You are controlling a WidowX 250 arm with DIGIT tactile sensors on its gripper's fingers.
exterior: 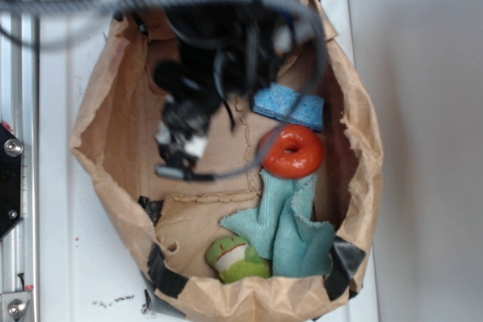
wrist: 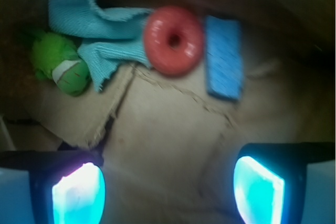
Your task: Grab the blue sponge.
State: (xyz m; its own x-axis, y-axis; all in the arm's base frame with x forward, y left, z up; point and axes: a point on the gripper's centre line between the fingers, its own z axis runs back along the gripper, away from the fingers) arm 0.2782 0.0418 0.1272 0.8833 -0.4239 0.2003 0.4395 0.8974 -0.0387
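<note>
- The small rectangular bright-blue porous sponge (wrist: 224, 57) looks light and squashy; pinch its long sides, clear of the touching orange rubber ring (wrist: 174, 40).
- Fingers (wrist: 80, 193) spread wide, empty.

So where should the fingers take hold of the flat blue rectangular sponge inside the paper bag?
Probably across its narrow width, coming straight down. The flat blue rectangular sponge lies flat on the brown paper bag's floor, so its two long edges are the graspable sides. The orange rubber ring crowds one long edge, so one finger needs to slip in carefully there. The gripper is open, well short of it.
</note>
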